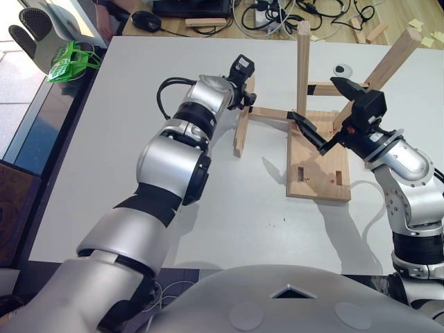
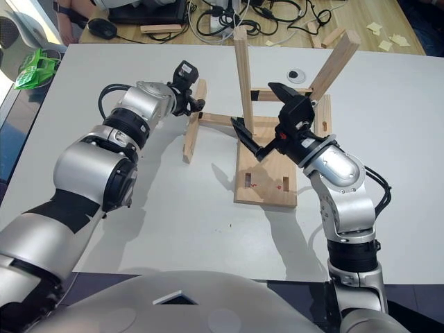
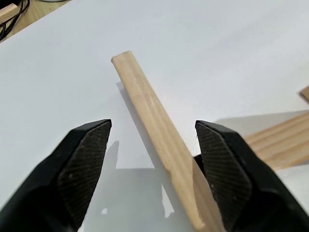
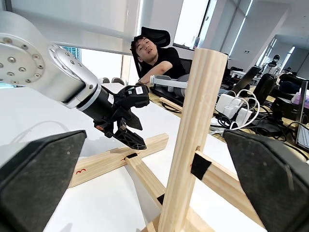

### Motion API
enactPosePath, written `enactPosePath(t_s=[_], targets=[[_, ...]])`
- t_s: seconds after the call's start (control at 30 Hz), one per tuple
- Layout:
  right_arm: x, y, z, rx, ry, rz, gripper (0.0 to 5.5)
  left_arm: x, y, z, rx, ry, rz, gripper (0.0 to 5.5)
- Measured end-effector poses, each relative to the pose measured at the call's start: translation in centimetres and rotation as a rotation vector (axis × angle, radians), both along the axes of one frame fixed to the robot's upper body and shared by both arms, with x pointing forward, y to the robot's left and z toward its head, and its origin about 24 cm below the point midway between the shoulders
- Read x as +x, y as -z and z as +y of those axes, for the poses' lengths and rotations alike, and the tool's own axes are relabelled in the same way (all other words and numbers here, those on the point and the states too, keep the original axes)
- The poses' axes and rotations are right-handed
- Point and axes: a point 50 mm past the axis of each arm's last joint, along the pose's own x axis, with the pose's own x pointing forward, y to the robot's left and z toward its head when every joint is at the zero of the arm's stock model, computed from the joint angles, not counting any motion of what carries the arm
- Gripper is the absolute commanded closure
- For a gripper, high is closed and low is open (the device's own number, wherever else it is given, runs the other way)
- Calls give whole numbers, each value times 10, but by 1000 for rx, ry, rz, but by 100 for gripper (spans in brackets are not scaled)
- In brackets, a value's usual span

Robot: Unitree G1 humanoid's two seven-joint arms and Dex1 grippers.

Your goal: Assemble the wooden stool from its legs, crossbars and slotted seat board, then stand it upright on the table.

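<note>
The slotted seat board point(image 1: 316, 177) lies flat on the white table. One leg point(image 1: 303, 62) stands upright from it, and a second leg point(image 1: 388, 66) leans out to the right. A crossbar point(image 1: 270, 114) runs left from the upright leg to a third leg point(image 1: 242, 135) that slants down onto the table. My left gripper point(image 1: 247, 98) is at the top of that third leg, open, with the leg point(image 3: 145, 101) between its fingers. My right gripper point(image 1: 313, 98) is open around the upright leg point(image 4: 198, 111), fingers on either side and apart from it.
A small white round object point(image 1: 341, 69) sits behind the stool parts. A green bag point(image 1: 68, 59) lies off the table's far left corner. Behind the table are a mouse point(image 1: 146, 21), cables and wood scraps. Bare tabletop point(image 1: 229, 208) lies in front.
</note>
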Motion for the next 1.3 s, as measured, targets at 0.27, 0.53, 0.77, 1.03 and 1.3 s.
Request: enactPosePath(t_s=[0.27, 0.53, 0.77, 1.03, 1.3], targets=[[-2, 2, 5, -17, -38, 1, 10, -2, 8, 10, 16, -35, 14, 313], [-4, 5, 7, -34, -48, -8, 10, -5, 14, 14, 11, -27, 43, 418], [-5, 8, 10, -42, -58, -2, 10, -5, 15, 21, 38, -20, 43, 447], [-4, 9, 5, -33, -15, -4, 10, -4, 13, 29, 34, 0, 55, 447], [-2, 8, -1, -28, 17, -26, 10, 2, -2, 71, -114, -134, 36, 447]])
